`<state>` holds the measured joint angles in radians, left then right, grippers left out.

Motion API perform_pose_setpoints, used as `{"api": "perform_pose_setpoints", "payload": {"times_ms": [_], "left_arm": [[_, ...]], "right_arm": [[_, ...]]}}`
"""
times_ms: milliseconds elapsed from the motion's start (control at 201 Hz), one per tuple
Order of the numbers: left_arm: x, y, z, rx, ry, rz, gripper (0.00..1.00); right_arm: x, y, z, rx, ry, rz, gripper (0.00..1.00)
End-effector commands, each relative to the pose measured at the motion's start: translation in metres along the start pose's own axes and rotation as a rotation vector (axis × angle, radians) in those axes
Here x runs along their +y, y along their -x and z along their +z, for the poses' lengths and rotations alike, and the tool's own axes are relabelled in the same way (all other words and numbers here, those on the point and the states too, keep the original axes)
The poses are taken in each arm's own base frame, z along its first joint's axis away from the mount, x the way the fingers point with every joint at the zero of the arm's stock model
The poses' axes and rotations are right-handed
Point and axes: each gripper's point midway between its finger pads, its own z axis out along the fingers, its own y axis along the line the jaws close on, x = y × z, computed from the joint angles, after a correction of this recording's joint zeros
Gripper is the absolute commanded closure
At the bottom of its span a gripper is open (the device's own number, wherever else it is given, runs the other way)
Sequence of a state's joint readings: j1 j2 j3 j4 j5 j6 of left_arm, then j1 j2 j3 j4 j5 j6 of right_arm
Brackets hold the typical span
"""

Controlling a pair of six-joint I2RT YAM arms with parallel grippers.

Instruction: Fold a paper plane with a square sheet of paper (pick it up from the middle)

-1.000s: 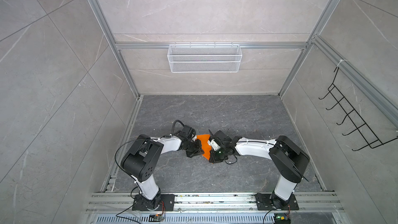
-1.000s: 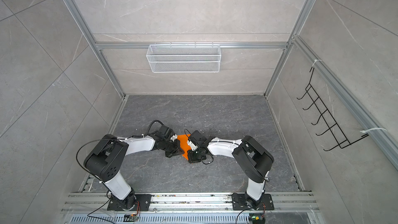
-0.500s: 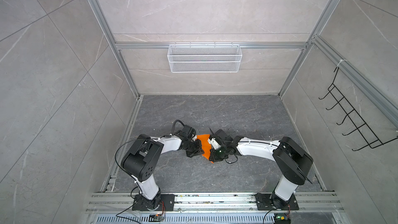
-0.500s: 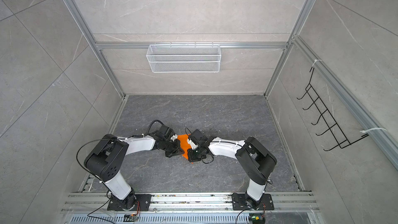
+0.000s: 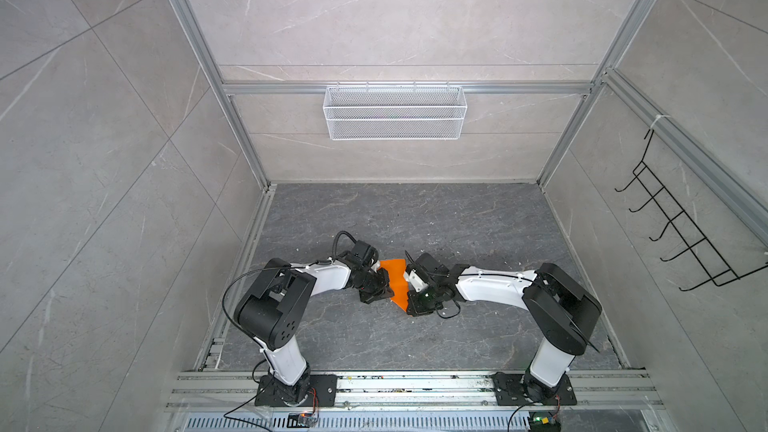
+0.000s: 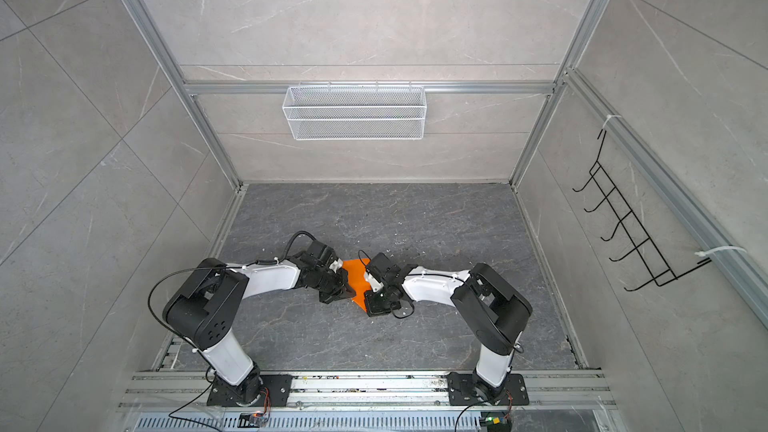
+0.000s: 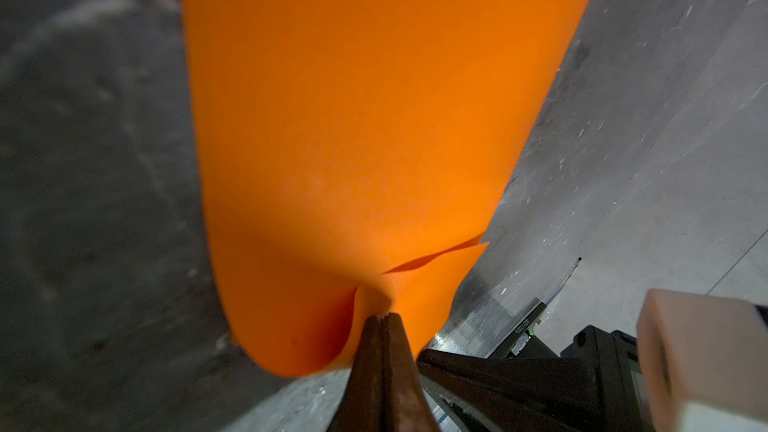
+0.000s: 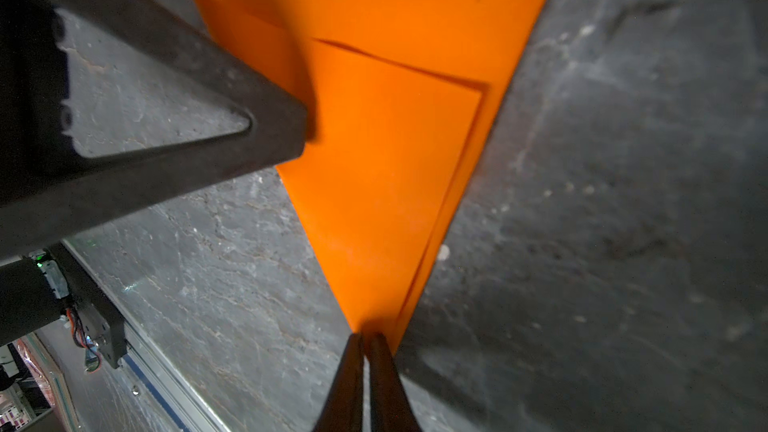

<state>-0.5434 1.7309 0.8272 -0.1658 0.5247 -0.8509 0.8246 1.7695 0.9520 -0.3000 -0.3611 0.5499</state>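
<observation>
Paper unmoved — left tool pinching, label maybe digits

— Where did we find the square sheet of paper?
— On the table, in the front half near the middle, with the left gripper at its left edge and the right gripper at its front tip.
— And behind it?
— The wire basket hung on the back wall, well apart.

Thin folded paper sheet: bright orange, plain, unmarked; stone-look tabletop: dark grey, pale veining; tiled walls: light grey, faint white veins; wire mesh basket: white.
</observation>
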Motion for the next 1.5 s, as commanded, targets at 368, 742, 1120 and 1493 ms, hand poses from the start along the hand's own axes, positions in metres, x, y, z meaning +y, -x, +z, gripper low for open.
{"api": "perform_pose_setpoints", "payload": {"times_ms": [368,742,1120,1493], "left_arm": [[0.03,-0.002,0.007,0.005,0.126,-0.006,0.98],[0.014,0.0,0.006,0.011,0.067,0.032,0.97],[-0.028,0.013,-0.019,-0.073,-0.049,0.204,0.87],[-0.031,0.022,-0.032,-0.205,-0.204,0.308,0.84]], "right_arm": [[0.022,0.013,-0.026,-0.087,0.045,-0.075,0.88],[0.012,0.023,0.0,-0.054,0.001,-0.049,0.88],[-0.014,0.005,0.014,0.018,-0.097,0.023,0.89],[-0.021,-0.002,0.022,0.052,-0.112,0.059,0.89]]}}
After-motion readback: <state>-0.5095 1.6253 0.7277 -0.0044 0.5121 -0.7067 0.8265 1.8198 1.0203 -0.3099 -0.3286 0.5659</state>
